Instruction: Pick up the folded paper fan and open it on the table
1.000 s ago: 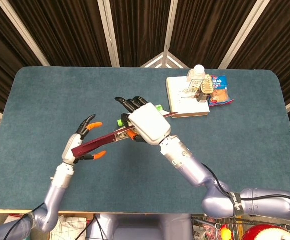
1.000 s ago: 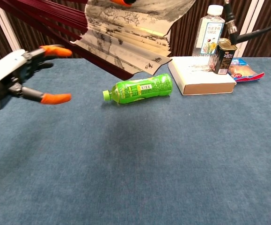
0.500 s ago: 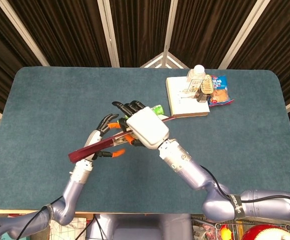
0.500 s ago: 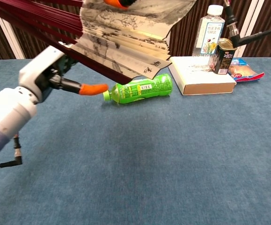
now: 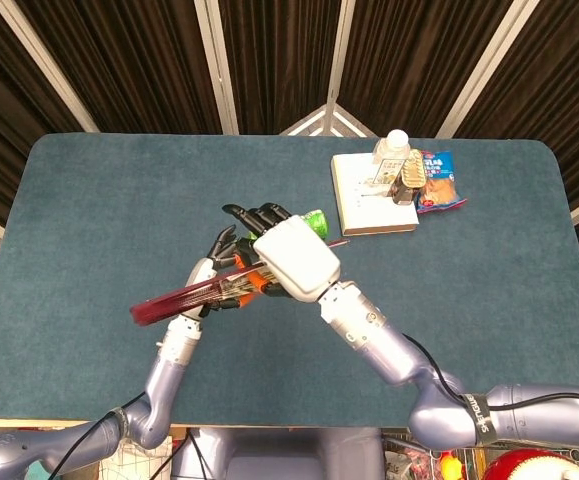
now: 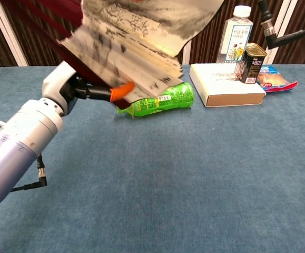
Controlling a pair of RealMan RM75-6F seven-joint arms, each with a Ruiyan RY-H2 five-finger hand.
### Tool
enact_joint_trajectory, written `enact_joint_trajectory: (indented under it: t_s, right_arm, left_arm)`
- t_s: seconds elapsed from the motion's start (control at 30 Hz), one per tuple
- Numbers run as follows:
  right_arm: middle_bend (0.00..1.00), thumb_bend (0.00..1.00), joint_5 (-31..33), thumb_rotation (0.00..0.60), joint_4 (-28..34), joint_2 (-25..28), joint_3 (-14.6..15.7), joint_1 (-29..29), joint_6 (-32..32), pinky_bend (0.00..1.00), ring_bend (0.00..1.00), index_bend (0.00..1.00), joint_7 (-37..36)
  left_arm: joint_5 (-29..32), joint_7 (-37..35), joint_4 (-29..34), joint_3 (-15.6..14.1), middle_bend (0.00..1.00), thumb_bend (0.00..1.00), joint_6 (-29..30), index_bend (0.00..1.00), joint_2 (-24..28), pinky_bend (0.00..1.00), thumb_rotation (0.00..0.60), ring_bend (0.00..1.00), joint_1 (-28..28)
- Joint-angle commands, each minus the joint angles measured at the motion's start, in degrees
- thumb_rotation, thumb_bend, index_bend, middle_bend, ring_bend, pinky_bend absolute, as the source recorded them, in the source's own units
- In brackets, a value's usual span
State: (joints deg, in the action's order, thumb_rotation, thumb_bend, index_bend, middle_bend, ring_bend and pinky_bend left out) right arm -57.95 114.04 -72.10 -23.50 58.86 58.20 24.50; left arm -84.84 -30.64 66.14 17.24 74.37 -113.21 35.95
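Seen from above, the paper fan is held in the air over the middle of the blue worktop, its dark red sticks running as one long line from a low end at the left up toward the right. The left hand sits at the middle of that line, coming in from below and to the left, its orange-tipped fingers closed against the sticks and the lower edge of the pleats; how firm the hold is cannot be told. Just to its right, touching the same stretch of sticks from above, the right hand covers the fan with its white back to the camera — its fingers wrap the upper part. From the chest camera the printed paper leaf is partly spread, blurred, hanging above a green bottle that lies on its side on the worktop. Further right stand a flat white box, a clear water bottle, a small can and a snack packet. The right hand is nearer the overhead camera — the opening likely turns on drawing the sticks apart across that long axis.
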Motion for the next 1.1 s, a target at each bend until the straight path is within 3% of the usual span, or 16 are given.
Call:
enact_joint_trajectory:
  t_s: [0.03, 0.57, 1.1]
  right_arm:
    - [0.15, 0.5, -0.1, 0.6, 0.1, 0.7, 0.0, -0.4, 0.3, 0.23, 0.23, 0.89, -0.6]
    - [0.15, 0.5, -1.2, 0.6, -3.4, 3.9, 1.5, -3.5, 0.7, 0.23, 0.23, 0.89, -5.9]
    - [0.15, 0.5, -6.5, 0.6, -8.1, 3.2, 5.0, -6.8, 1.3, 0.23, 0.23, 0.89, -11.4]
  left_arm:
    - [0.4, 0.3, -0.2, 0.5, 0.35, 0.51, 1.2, 0.75, 0.2, 0.14, 0.6, 0.0, -0.4]
    - [-1.1, 0.5, -6.4, -1.2, 0.33, 0.52, 4.7, 0.73, 7.1, 0.14, 0.6, 0.0, -2.6]
    - [-5.1, 0.6, -12.1, -2.7, 0.32, 0.51, 15.6, 0.73, 11.9, 0.14, 0.6, 0.0, -5.9]
